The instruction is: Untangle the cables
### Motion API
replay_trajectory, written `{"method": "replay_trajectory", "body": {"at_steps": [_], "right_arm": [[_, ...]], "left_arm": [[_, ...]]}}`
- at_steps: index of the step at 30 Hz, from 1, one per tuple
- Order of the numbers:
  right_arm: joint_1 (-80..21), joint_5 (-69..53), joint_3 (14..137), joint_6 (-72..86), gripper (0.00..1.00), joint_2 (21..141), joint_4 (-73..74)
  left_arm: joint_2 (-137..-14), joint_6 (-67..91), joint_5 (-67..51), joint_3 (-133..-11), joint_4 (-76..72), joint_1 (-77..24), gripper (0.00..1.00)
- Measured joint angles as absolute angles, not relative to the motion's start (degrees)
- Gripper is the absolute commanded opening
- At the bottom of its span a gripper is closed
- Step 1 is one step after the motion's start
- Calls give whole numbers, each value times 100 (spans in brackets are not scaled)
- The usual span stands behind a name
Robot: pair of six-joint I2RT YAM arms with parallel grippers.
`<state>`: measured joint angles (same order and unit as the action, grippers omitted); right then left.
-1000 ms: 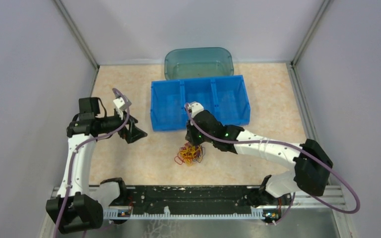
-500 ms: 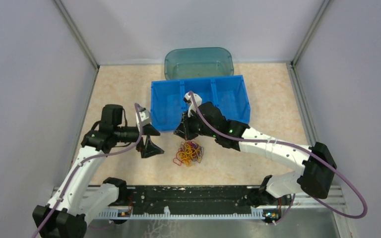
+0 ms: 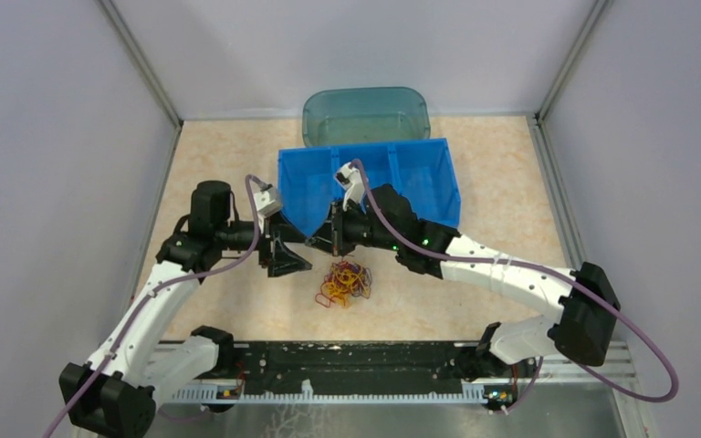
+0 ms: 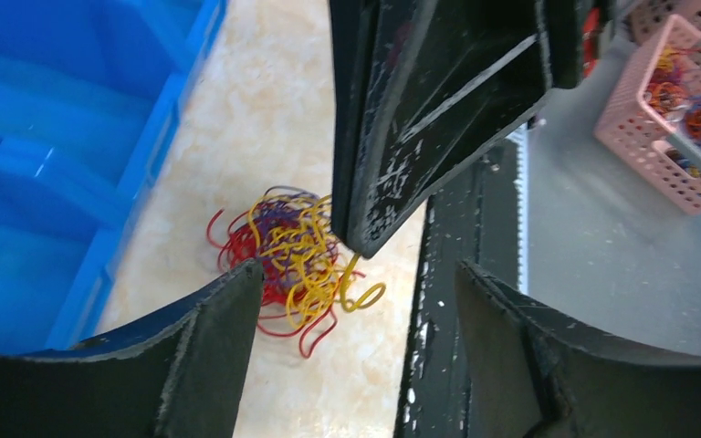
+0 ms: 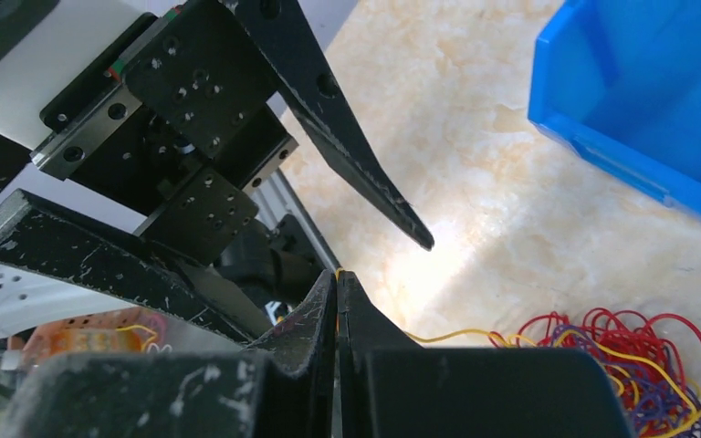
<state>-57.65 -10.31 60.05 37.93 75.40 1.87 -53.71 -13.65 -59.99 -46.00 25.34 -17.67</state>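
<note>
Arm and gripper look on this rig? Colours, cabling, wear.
Both arms have white links (left arm, right arm) and black joint housings. A lavender cable loops along each. Green lights show near the right arm's wrist. The fingers are black tapered wedges, scuffed with pale scratches.

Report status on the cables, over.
Right gripper shut on yellow strand. Left gripper open around it. Clump on table, bin behind.

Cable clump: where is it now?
Top view, centre: the cable clump lies in front of the blue bin, by the left end effector and the right end effector, which pinches a yellow strand.
</note>
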Motion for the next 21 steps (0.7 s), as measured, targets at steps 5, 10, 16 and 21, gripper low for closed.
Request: {"method": "replay_trajectory", "body": {"at_steps": [5,10,16,21], "right_arm": [[-5765,-1138,6005,3918,0,7424,14],[-5765,-1214,6005,3944,0,7334,-80],[-5765,-1264,6005,3992,39,7312,-106],[-5765,-1166,5878,3898,77,7098,-91]], "left_arm": [[-5548,-1490,-6477,-4788,2591,-1833,52],[-5544,-1542,-6565,-4788,2650,-1865,17],[-5430,-1470,-6501,-4849,2600,-1868,7],[-5266,-1498,-6377,-5094,2628,-1868,1]]}}
